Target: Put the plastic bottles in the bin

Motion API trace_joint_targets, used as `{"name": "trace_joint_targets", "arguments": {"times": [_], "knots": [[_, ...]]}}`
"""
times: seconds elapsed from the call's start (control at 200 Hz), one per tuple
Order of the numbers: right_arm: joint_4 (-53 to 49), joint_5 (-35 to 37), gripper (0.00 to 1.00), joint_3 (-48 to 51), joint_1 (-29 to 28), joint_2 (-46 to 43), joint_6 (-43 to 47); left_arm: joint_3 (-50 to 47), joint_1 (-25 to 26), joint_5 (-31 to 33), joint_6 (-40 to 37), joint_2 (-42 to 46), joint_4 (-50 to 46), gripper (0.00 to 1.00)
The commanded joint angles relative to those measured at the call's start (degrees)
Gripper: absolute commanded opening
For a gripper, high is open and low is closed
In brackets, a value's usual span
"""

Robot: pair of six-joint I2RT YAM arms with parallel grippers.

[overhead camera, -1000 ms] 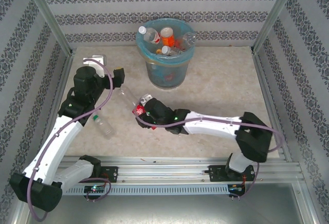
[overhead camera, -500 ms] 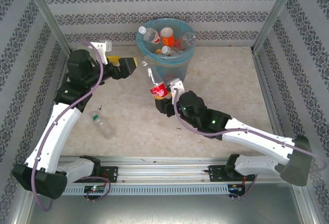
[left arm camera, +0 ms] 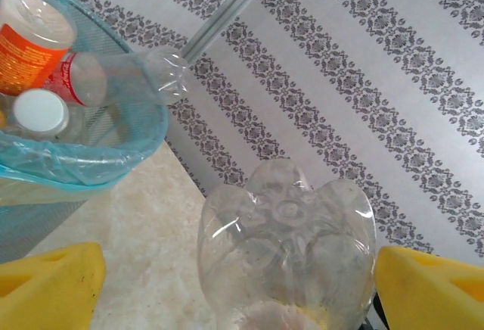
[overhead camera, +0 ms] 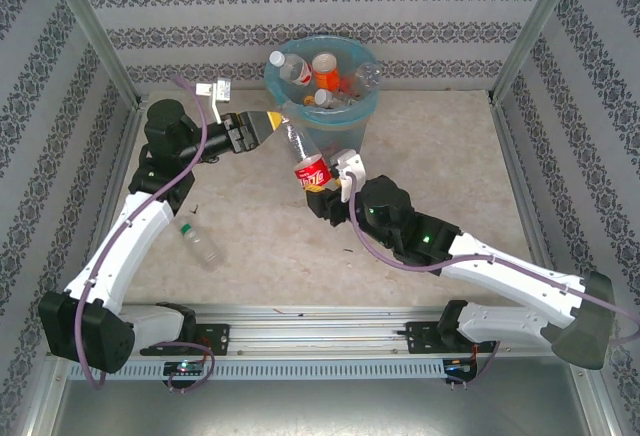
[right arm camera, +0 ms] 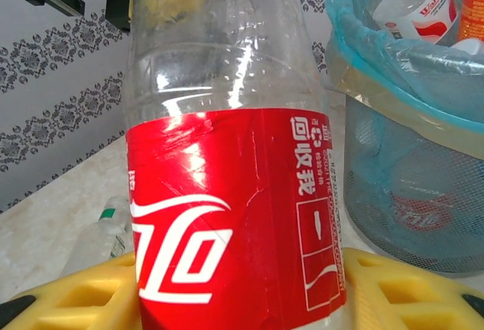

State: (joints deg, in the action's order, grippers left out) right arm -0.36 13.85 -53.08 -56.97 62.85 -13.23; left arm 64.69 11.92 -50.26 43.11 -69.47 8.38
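My right gripper [overhead camera: 328, 182] is shut on a clear plastic bottle [overhead camera: 311, 170] with a red Coca-Cola label [right arm camera: 227, 216], its yellow pads [right arm camera: 401, 292] on either side of the label. The bottle slants up and to the left, just in front of the bin [overhead camera: 290, 106]. My left gripper [overhead camera: 272, 122] stands open around the bottle's base [left arm camera: 287, 239]. There is a gap at its left pad [left arm camera: 53, 284], and the right pad is close against the plastic. The bag-lined bin [left arm camera: 91, 167] holds several bottles [overhead camera: 322, 71]. Another clear bottle [overhead camera: 200, 243] lies on the table at the left.
Patterned walls and metal posts [overhead camera: 95, 36] enclose the beige table [overhead camera: 440, 156]. The bin's blue bag rim [right arm camera: 393, 73] is just right of the held bottle. An aluminium rail [overhead camera: 320, 321] runs along the near edge by the arm bases.
My right arm has carried the red-labelled bottle up and back towards the bin. My left gripper has swung right from the back left corner to the bottle's base.
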Motion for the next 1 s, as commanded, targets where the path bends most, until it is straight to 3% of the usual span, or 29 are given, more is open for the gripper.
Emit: {"name": "trace_joint_targets", "arguments": {"times": [0.0,0.19,0.335,0.42,0.465,0.669,0.869,0.994], "knots": [[3.3,-2.3,0.41,-0.5,0.2,1.0,0.1,-1.7,0.2,-2.6,2.9,0.0,5.8,0.93],[4.9,-5.8,0.41,-0.9,0.2,2.0,-0.1,-2.8,0.8,-2.1,2.7,-0.5,6.8,0.87],[4.2,-5.7,0.42,-1.5,0.2,2.5,-0.4,-2.9,1.0,-1.8,2.6,-1.0,6.9,0.68],[3.5,-5.6,0.44,-1.8,0.2,2.6,-0.2,-3.0,1.0,-1.0,1.9,-0.9,6.7,0.48],[3.3,-5.5,0.47,-1.8,0.2,2.6,0.0,-2.7,1.1,-0.3,1.4,-0.9,6.0,0.43],[1.8,3.4,0.88,-0.8,0.2,0.1,-1.7,0.6,1.1,5.4,-2.3,-0.3,4.4,0.4],[0.9,15.2,0.94,4.2,0.2,-8.5,-1.7,9.0,1.1,17.2,-7.7,-2.3,3.2,0.38],[3.5,21.8,0.95,9.4,0.3,-16.7,-1.7,16.2,1.2,23.1,-9.4,-6.8,7.9,0.38]]}}
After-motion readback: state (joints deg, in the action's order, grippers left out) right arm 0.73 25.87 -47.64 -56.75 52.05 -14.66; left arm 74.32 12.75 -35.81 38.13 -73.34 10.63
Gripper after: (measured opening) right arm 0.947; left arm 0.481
